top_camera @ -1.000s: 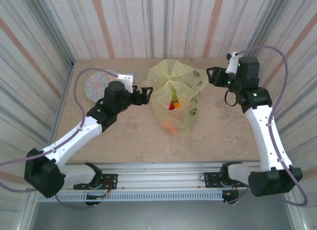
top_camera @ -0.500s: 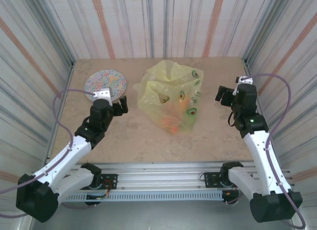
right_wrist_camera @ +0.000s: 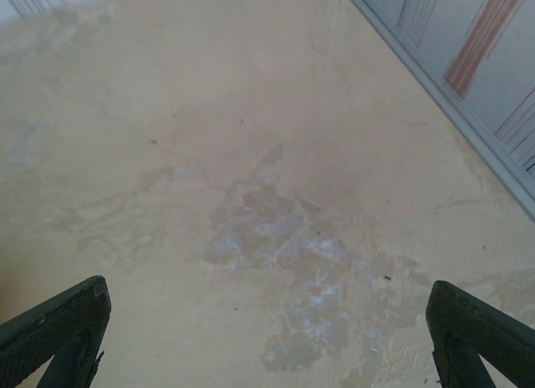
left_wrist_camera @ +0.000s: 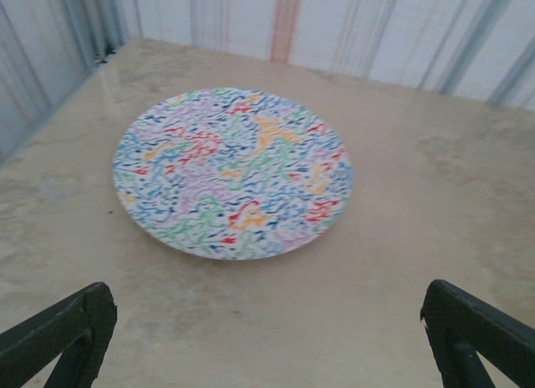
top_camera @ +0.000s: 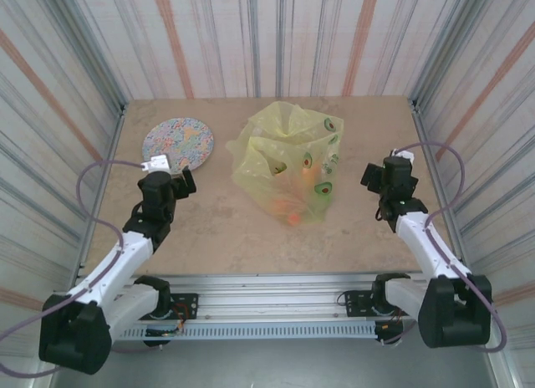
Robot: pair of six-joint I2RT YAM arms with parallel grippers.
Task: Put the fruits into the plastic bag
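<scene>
Fruits (top_camera: 291, 208) in the bag (top_camera: 284, 150), middle of the table (top_camera: 234, 237), left claw (top_camera: 185, 181) and right claw (top_camera: 371, 175) both wide open and empty, so best back off without snagging it.

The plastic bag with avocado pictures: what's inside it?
Through the thin plastic bag, orange and red fruits show low at its near side. The crumpled plastic covers the rest, so how many there are, and whether any are green, cannot be told.

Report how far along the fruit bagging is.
Done: fruits show through the plastic bag, and the plate is bare. In hand: nothing; the left gripper and right gripper stand open and empty, apart from the bag. Left: seemingly nothing, though the count inside is unclear.
</scene>
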